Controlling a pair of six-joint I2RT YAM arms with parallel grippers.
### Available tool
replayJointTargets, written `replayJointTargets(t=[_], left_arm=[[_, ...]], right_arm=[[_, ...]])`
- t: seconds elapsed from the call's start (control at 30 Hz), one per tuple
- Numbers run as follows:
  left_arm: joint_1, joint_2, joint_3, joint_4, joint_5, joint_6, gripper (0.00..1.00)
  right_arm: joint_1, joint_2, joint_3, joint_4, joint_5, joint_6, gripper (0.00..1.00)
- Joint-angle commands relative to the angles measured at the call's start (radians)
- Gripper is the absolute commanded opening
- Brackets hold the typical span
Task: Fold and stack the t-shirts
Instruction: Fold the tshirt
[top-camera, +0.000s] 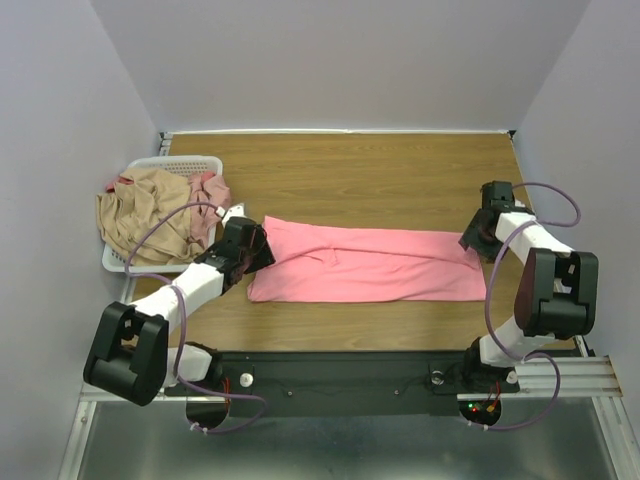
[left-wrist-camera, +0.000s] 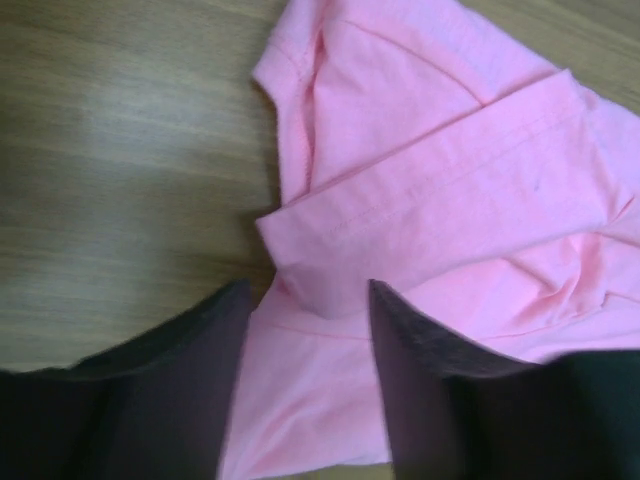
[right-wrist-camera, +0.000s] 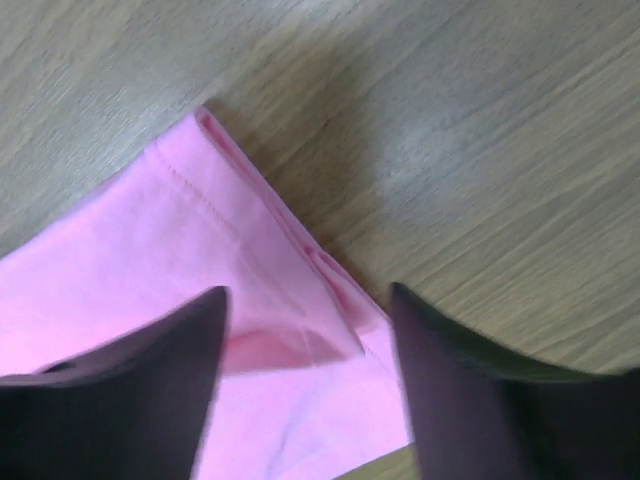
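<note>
Far left: white basket (top-camera: 150, 165) at table (top-camera: 380, 170) edge, tan-beige t-shirt (top-camera: 140, 220) heaped in it and spilling over the rim, dusty pink t-shirt (top-camera: 210, 188) bunched beside. Then left gripper (top-camera: 258, 250) at sleeve end of salmon-pink t-shirt (top-camera: 370, 265), fingers (left-wrist-camera: 190, 400) spread, cloth between, not pinched. Shirt flat, folded into long band across table middle. Far right: right gripper (top-camera: 472, 240) over hem corner, spread too, nothing pinched.
</note>
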Motion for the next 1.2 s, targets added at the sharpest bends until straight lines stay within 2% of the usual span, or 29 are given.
replayJointTargets(t=[0.0,0.03,0.1,0.23,0.3,0.43,0.6,0.73,0.83,0.93,1.03,1.13,1.17], left_arm=[[-0.009,-0.066,0.032,-0.074,-0.032,-0.060,0.71],[-0.009,-0.077,0.038,-0.080,-0.029,-0.072,0.73],[-0.022,-0.103,0.072,-0.104,-0.021,-0.084,0.79],[-0.063,-0.091,0.172,-0.105,-0.035,-0.080,0.87],[-0.109,-0.008,0.268,-0.109,-0.050,-0.054,0.89],[-0.161,0.191,0.436,-0.135,-0.095,-0.017,0.89],[-0.183,0.438,0.633,-0.204,-0.096,0.003,0.89],[-0.198,0.532,0.698,-0.197,-0.089,0.008,0.88],[-0.201,0.607,0.765,-0.236,-0.116,0.008,0.83],[-0.204,0.669,0.821,-0.301,-0.167,0.000,0.72],[-0.213,0.693,0.824,-0.324,-0.188,-0.011,0.61],[-0.220,0.704,0.822,-0.342,-0.207,-0.026,0.56],[-0.221,0.705,0.828,-0.350,-0.222,-0.035,0.50]], right_arm=[[-0.002,-0.080,0.006,0.019,0.025,0.017,0.78],[-0.002,-0.094,0.006,0.019,0.019,0.017,0.82],[-0.002,-0.143,0.009,0.019,-0.023,0.003,1.00],[0.018,-0.197,0.018,0.027,-0.158,-0.026,1.00],[0.082,-0.204,0.018,0.034,-0.191,-0.043,1.00],[0.248,-0.168,0.012,0.071,-0.161,-0.057,1.00],[0.274,-0.086,-0.018,0.133,-0.179,-0.030,1.00],[0.274,-0.043,-0.035,0.146,-0.155,-0.027,1.00],[0.274,-0.039,-0.048,0.152,-0.162,-0.026,1.00],[0.274,-0.040,-0.067,0.160,-0.156,-0.026,1.00],[0.274,-0.039,-0.084,0.166,-0.152,-0.018,1.00],[0.274,-0.034,-0.091,0.169,-0.152,-0.018,1.00],[0.273,-0.036,-0.094,0.171,-0.150,-0.018,1.00]])
